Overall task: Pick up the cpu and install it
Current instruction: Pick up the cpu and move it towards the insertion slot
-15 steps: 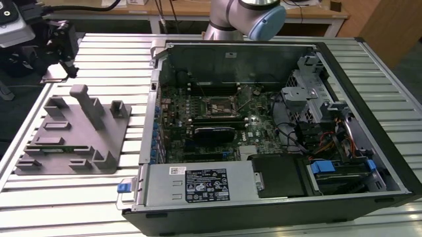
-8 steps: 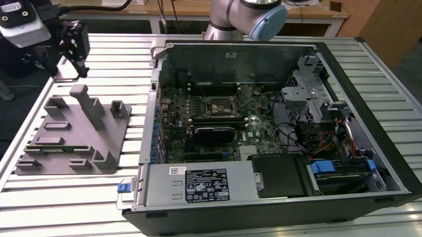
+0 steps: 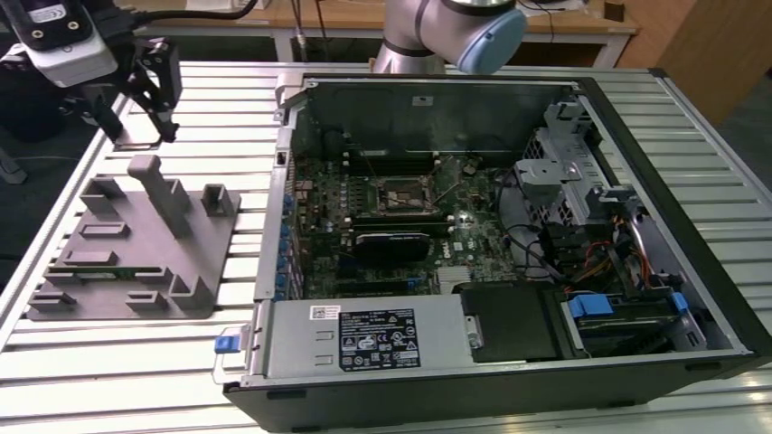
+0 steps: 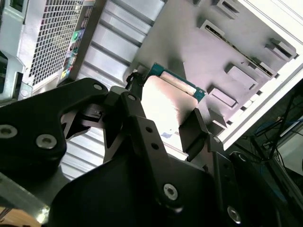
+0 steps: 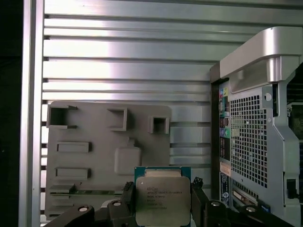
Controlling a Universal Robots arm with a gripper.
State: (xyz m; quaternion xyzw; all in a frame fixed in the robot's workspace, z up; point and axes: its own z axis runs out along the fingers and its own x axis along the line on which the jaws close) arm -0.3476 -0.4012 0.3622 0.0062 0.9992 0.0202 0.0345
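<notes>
The cpu, a flat square chip with a silvery top plate and a green rim, sits between the two black fingers of my gripper, which is shut on its edges. In the second wrist view the cpu is bright and pale between the same fingers. The exterior view has my gripper raised above the table at the far left, behind the grey fixture tray. The bare socket lies on the motherboard inside the open computer case.
The grey fixture tray with raised blocks and slots lies below the held chip. The case's perforated back panel stands close beside it. A black block sits on the board near the socket. The arm's base rises behind the case.
</notes>
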